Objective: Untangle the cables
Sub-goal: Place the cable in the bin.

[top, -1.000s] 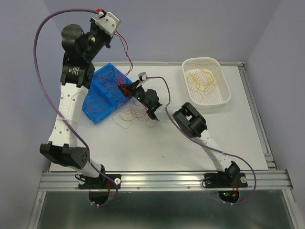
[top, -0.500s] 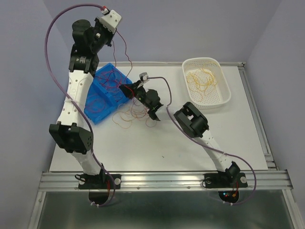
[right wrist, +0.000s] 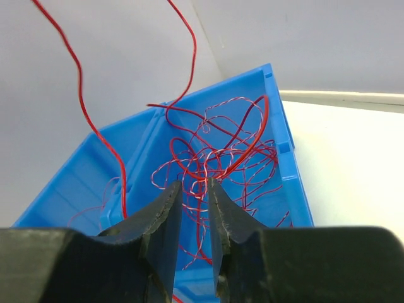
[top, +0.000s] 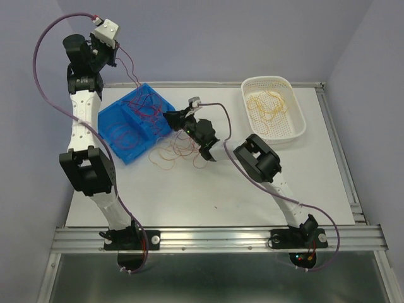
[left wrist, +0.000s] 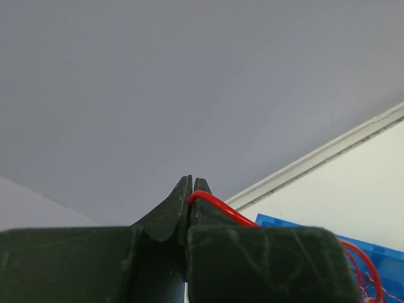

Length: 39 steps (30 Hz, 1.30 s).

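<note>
Over at the far left corner of the table [top: 252, 202], the left gripper [top: 108, 52] is raised high above the surface. Its jaws are pressed together on a red strand [left wrist: 218, 205], which runs down in two long slack lines toward the blue bin [top: 120, 148]. The bin sits by the left edge, toward the far side. It holds a curly mass of the red cables [top: 146, 107], and from the right wrist they look looped through one another rather than lying free.

Just right of the bin, near the middle of the table, a small loose heap of red and yellow-orange loops [top: 167, 154] lies on the bare surface. The right gripper [top: 169, 118] reaches over this heap to the bin's near wall. Its jaws stand a little apart and strands of the tangle pass between the tips, but I see no pinch on them.

In the far right corner a white basket [top: 297, 129] holds a bundle of yellow-orange strands [top: 268, 106] on their own.

To my eye the job is partway done. Some yellow is sorted out and most of the red is gathered. What remains is to work apart the red knot in the bin and to separate the mixed heap on the table.
</note>
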Tool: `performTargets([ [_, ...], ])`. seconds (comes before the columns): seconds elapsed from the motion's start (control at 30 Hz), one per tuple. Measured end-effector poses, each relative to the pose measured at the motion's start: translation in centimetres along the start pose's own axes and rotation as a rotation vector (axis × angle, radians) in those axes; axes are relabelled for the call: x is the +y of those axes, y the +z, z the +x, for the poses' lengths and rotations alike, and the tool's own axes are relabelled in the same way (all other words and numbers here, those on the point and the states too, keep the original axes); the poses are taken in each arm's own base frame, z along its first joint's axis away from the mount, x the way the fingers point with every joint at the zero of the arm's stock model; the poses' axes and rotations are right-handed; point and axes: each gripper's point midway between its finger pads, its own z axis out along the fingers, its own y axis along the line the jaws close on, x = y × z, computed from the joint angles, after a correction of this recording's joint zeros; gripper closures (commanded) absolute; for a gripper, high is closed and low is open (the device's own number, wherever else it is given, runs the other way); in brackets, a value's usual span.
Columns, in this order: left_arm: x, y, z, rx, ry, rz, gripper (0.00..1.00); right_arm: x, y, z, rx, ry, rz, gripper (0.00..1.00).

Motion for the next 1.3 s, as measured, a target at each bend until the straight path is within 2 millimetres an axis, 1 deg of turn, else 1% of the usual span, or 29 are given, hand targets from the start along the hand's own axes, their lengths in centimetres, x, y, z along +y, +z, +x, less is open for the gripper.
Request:
performTargets([
  [0.07, 0.4, 0.0, 1.6, 0.019, -0.017, 0.000, 1.00, 0.0, -0.1, -0.4, -0.005, -0.008, 0.009, 0.70],
  [0.2, 0.7, 0.2, 4.5, 0.051, -0.046, 0.011, 1.00, 0.0, -0.3, -1.4, -0.016, -0.025, 0.021, 0.67],
  [0.23, 0.6, 0.4, 4.9, 0.056, -0.050, 0.013, 1.00, 0.1, -0.3, -1.7, -0.020, -0.030, 0.022, 0.65],
  [0.27, 0.8, 0.5, 5.5, 0.061, -0.056, 0.011, 1.00, 0.2, -0.4, -1.9, -0.020, -0.033, 0.023, 0.58],
  [0.33, 1.0, 0.7, 6.3, 0.069, -0.065, 0.009, 1.00, 0.4, -0.6, -2.2, -0.019, -0.042, 0.018, 0.53],
  [0.37, 1.0, 0.9, 6.6, 0.071, -0.070, 0.011, 1.00, 0.5, -0.7, -2.3, -0.018, -0.046, 0.013, 0.50],
  [0.47, 1.2, 1.0, 7.7, 0.086, -0.078, 0.009, 1.00, 1.6, -0.7, -2.7, -0.007, -0.052, -0.036, 0.49],
  [0.6, 1.4, 1.0, 8.4, 0.095, -0.079, 0.007, 1.00, 2.5, -0.9, -2.7, 0.007, -0.054, -0.083, 0.48],
  [0.77, 1.5, 1.0, 8.6, 0.099, -0.049, 0.008, 1.00, 2.6, -1.4, -2.1, 0.030, -0.061, -0.093, 0.48],
  [0.87, 1.2, 0.9, 9.8, 0.126, -0.017, 0.018, 1.00, 2.5, -2.2, -2.0, 0.049, -0.072, -0.087, 0.48],
  [0.93, 0.4, 0.8, 11.6, 0.177, 0.010, 0.033, 1.00, 2.6, -2.7, -2.4, 0.053, -0.082, -0.084, 0.48],
  [1.03, -0.7, 0.8, 14.7, 0.278, 0.052, 0.059, 1.00, 2.9, -3.3, -3.4, 0.050, -0.093, -0.081, 0.48],
  [1.07, -1.4, 0.7, 16.2, 0.327, 0.073, 0.073, 1.00, 3.0, -3.5, -3.7, 0.048, -0.095, -0.081, 0.48],
  [1.1, -1.9, 0.8, 17.0, 0.351, 0.083, 0.087, 1.00, 3.2, -3.7, -4.2, 0.044, -0.097, -0.081, 0.48],
  [1.2, -4.2, 0.8, 20.8, 0.465, 0.114, 0.147, 1.00, 3.6, -4.2, -5.2, 0.028, -0.097, -0.083, 0.48],
  [1.23, -4.6, 0.8, 21.5, 0.482, 0.119, 0.159, 1.00, 3.6, -4.4, -5.3, 0.026, -0.097, -0.083, 0.48],
  [1.3, -6.3, 0.8, 23.9, 0.540, 0.123, 0.207, 1.00, 3.5, -4.7, -5.2, 0.026, -0.096, -0.082, 0.47],
])
